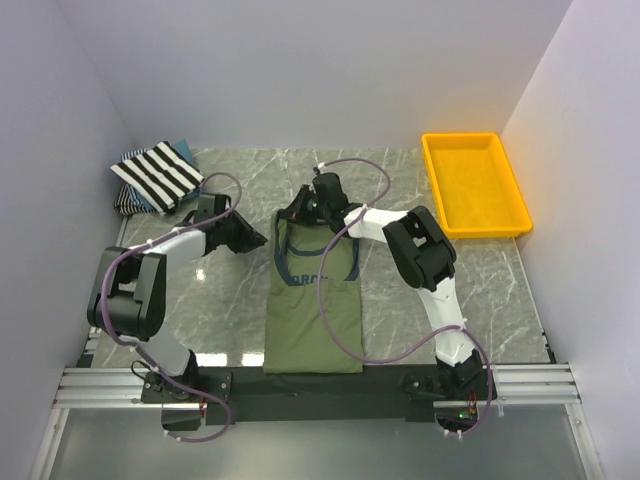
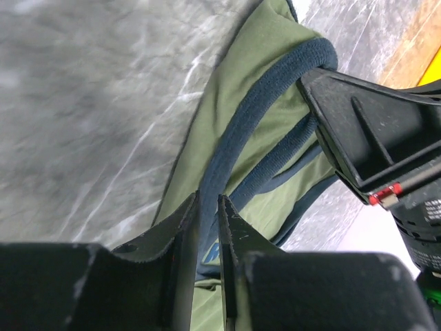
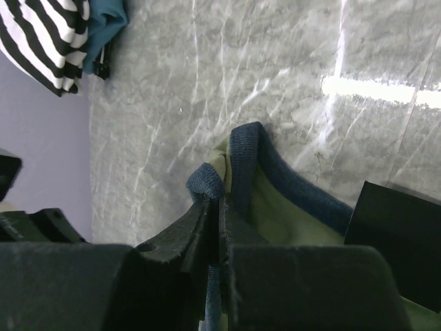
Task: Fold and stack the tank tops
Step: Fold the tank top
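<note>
Plainly, the olive-green tank top lies lengthwise in the middle of the marble table, its hem toward the arm bases and its straps toward the far wall, and both arms meet at the strap end. From above, the right gripper sits over the neckline and the left gripper is at the garment's left upper edge, but neither grip can be read from there. The right wrist camera settles its own side: the right gripper's fingers are pressed together on a navy-trimmed strap, whose end bulges just above the tips while the rest of the trim loops away over the green cloth. The left wrist camera shows the left gripper's fingers closed down to a narrow slit with the navy armhole trim running into it. It also shows the right gripper from the side, holding a strap loop raised off the marble. The black-and-white striped tank top lies bunched in the far left corner with the bluish one touching it, well apart from the grippers. Only the overhead view shows the whole yellow tray, at the far right.
</note>
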Motion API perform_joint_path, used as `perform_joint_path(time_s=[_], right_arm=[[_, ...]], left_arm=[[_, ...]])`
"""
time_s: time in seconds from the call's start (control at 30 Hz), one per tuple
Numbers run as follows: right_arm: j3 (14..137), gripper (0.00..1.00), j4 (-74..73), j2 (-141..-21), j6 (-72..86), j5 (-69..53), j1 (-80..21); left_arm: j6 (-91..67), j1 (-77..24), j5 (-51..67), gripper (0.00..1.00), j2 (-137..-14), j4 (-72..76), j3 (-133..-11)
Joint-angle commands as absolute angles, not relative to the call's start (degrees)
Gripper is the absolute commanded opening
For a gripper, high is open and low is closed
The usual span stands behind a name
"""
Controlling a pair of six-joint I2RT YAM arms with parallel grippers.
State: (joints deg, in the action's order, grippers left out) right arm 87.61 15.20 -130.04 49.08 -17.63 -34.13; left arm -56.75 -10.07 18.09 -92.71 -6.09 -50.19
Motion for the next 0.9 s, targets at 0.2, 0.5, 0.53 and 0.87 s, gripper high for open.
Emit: perform_joint_path(time_s=[0.2,0.5,0.53,0.87], right_arm=[[87.3,0.15,16.7,-127.1,50.5,-15.6,-32.8],[88.2,0.37,12.6,-126.1,48.7,-12.8,-32.5],[87.6,0.39,12.6,-125.7,48.4,-12.4,-32.3],[82.7,0.45,6.0,-113.3,44.0,-7.2,-27.9]], left_arm=[[-56.8,-13.0,16.0,0.26,-99.4,-5.0,-58.3],[-56.5,-14.9,15.5,0.27,-103.3,-6.5,-62.8],[-56.5,-15.0,15.6,0.27,-103.2,-6.4,-63.2],[-53.2,-19.3,14.6,0.31,-102.6,-10.6,-71.2]])
